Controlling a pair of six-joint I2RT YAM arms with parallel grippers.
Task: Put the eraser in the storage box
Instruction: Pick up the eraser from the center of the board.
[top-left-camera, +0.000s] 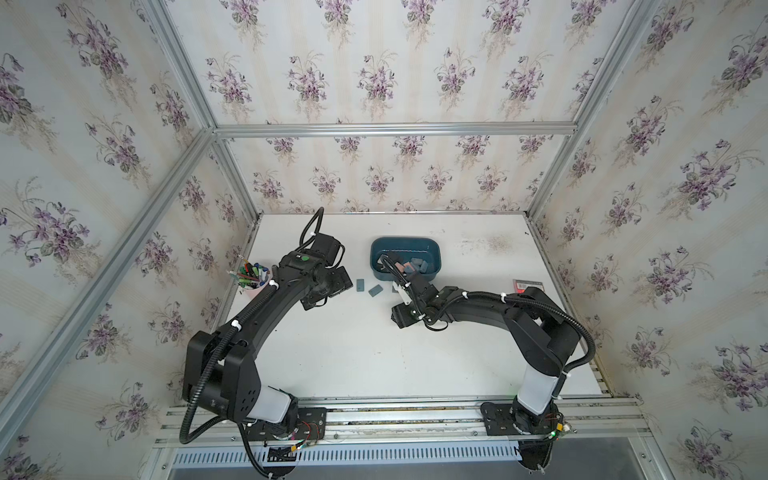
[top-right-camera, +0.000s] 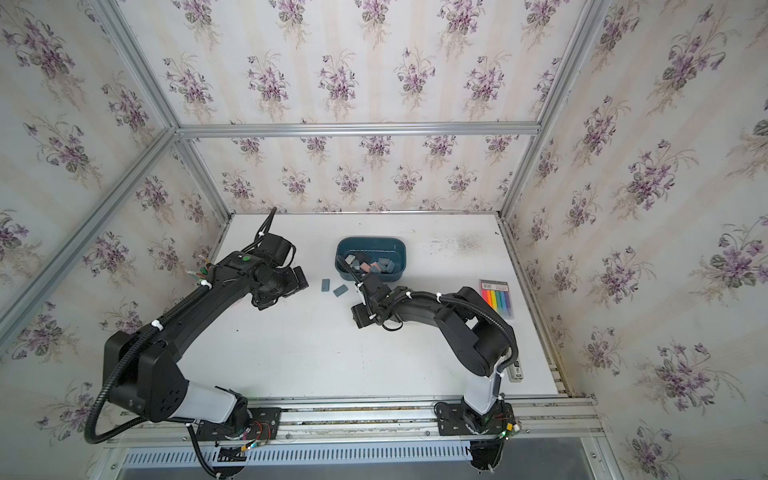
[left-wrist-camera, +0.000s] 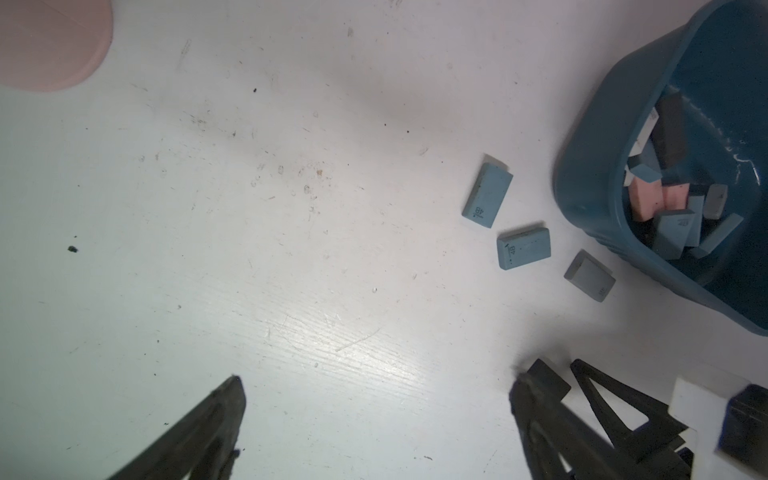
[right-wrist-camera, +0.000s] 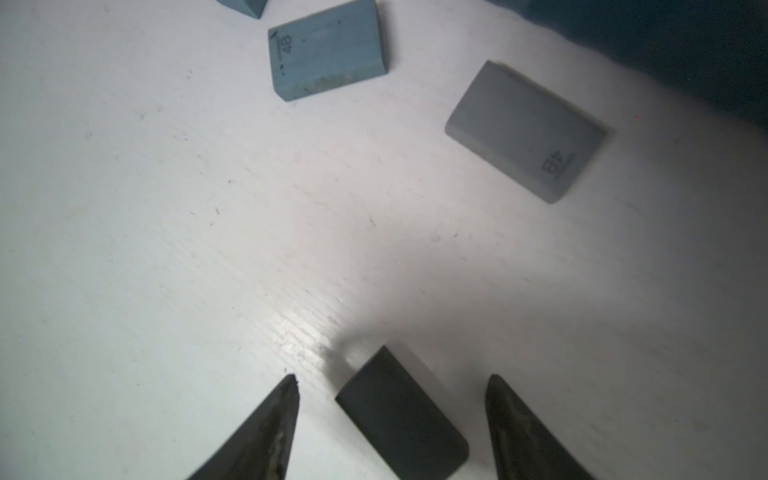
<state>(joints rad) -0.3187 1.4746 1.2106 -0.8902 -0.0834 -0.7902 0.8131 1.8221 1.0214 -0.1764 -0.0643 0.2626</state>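
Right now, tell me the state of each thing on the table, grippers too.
storage box, open top, several erasers inside
left gripper, open, empty
right gripper, open, jaws either side of dark eraser, not touching
dark eraser, flat on table, unheld
grey eraser, flat on table, outside storage box
blue erasers, flat on table, outside storage box

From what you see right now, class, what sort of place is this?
Probably a robot test cell, not a home: left arm and right arm bolted to a rail, an aluminium frame holding wallpaper, erasers by a box on a white table.
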